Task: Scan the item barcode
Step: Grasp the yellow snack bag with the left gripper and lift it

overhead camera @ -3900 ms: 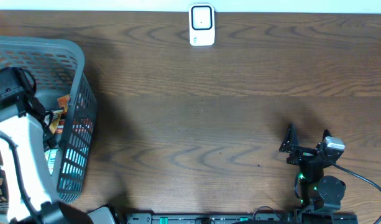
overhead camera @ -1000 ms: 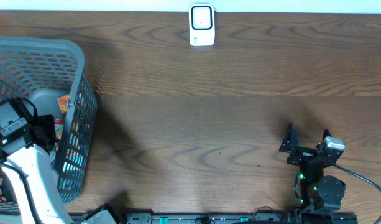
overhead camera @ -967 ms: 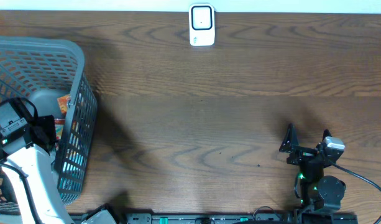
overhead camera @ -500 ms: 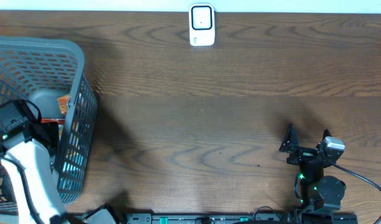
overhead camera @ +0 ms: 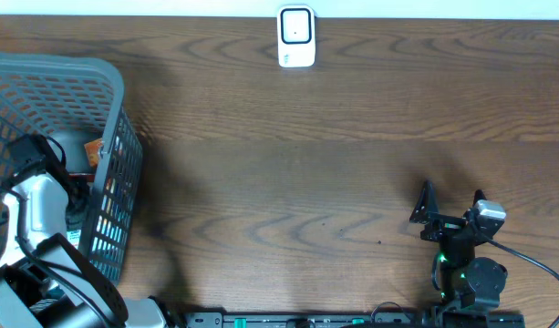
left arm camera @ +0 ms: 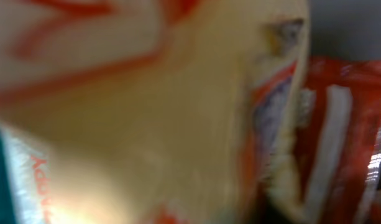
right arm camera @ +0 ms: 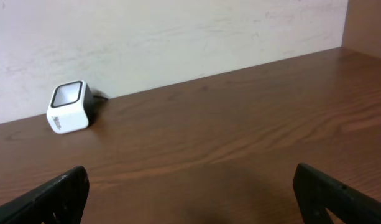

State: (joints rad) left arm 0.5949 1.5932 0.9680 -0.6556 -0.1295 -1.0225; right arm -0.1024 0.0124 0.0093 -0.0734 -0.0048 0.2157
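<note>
snack packet inside grey basket

Soft, even light is falling on the worktop; the basket is casting a faint shadow to its right. Inside the basket, the left wrist camera is sitting too close: yellow-and-red packaging is smearing wholly out of focus.

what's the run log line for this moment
left arm in basket | packet fills its camera, grip unclear | right pincer open, empty | scanner untouched
</note>
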